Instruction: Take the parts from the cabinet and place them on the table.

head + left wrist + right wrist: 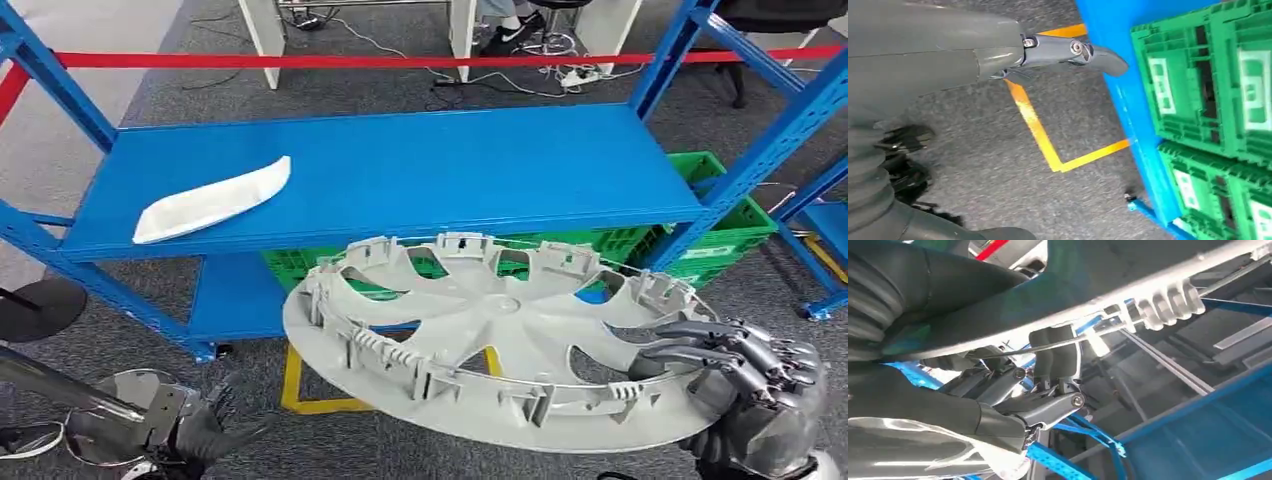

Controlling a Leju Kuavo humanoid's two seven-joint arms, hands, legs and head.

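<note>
Right hand grips the near right rim of the grey wheel cover, held tilted in front of the blue shelf. Left hand hangs low at near left, fingers spread, holding nothing. A white part lies on the shelf's left. Green crates sit beneath; red tape crosses the far grey floor.
</note>
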